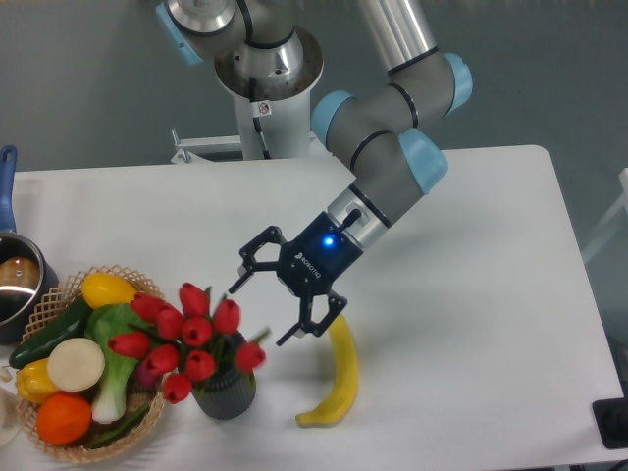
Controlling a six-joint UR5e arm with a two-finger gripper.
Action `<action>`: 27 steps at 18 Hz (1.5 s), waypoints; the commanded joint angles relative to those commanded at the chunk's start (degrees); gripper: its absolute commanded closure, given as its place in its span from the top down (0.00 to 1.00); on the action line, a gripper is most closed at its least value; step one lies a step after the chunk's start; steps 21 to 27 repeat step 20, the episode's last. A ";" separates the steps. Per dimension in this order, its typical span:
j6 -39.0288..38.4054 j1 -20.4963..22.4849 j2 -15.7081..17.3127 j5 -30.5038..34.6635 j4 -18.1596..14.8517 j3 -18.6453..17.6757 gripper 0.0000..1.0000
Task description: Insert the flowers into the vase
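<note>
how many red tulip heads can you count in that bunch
About 10 visible in the flowers standing in the vase: three on top, four across the middle, three at the bottom. More may be hidden behind.

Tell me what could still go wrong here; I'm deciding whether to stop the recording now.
The flowers stand in the vase but lean toward the basket; being top-heavy, they might tip the vase or slide out. The open pincer hangs close above and beside the blooms, so a careless retreat could clip them. The banana lies well below the fingertips and could get nudged only if the pincer came down.
</note>
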 joint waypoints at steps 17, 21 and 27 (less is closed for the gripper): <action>5.09 11.96 -3.32 50.36 -0.18 7.38 1.00; 6.24 11.96 -3.86 51.16 -0.35 6.86 1.00; 6.24 11.96 -3.86 51.16 -0.35 6.86 1.00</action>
